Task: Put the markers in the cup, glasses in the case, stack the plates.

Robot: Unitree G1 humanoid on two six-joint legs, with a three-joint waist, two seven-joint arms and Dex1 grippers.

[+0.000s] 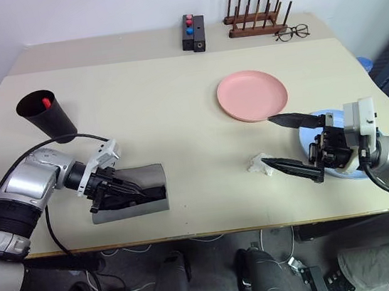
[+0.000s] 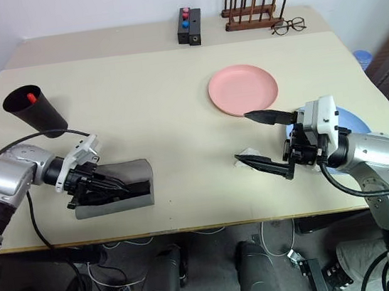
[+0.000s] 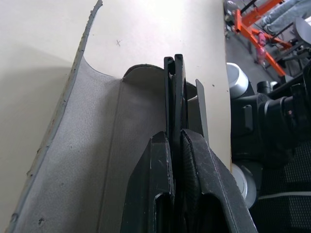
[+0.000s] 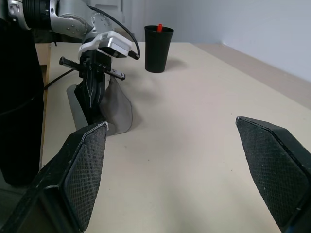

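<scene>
My left gripper [image 1: 130, 191] is shut on the black glasses [image 3: 174, 87] and holds them down in the open grey case [image 1: 145, 177] near the table's front left edge. The case's flap lies open on the table [image 3: 73, 145]. Behind it the black cup [image 1: 48, 116] stands at the left, with a marker's red cap [image 1: 46, 102] showing in its mouth. The pink plate [image 1: 252, 95] lies right of centre. My right gripper [image 1: 291, 143] hangs open and empty just in front of it, over the edge of the light blue plate [image 2: 355, 123].
A small white crumpled scrap [image 1: 258, 164] lies by my lower right finger. At the back stand a black box with red and blue knobs [image 1: 194, 32], a wooden peg rack [image 1: 257, 21] and thin-wire spectacles [image 1: 293, 31].
</scene>
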